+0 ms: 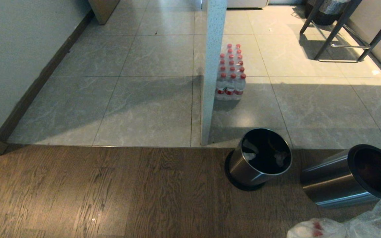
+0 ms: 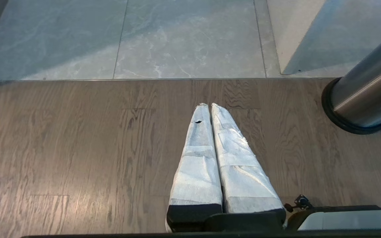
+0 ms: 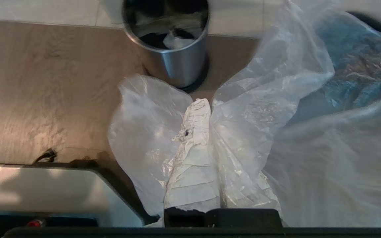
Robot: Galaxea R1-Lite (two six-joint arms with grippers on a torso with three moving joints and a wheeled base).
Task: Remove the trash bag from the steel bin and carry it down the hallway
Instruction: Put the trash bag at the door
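Trash bag (image 3: 260,109), translucent, hangs at the head view's lower right, already out of the steel bin (image 1: 349,177) standing upright beside it; right gripper (image 3: 207,109) pinches its film — carry-ready; left gripper (image 2: 209,107) closed, empty.

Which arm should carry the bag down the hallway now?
Right. The right gripper is shut on the trash bag, already out of the bin. The left gripper is shut and empty.
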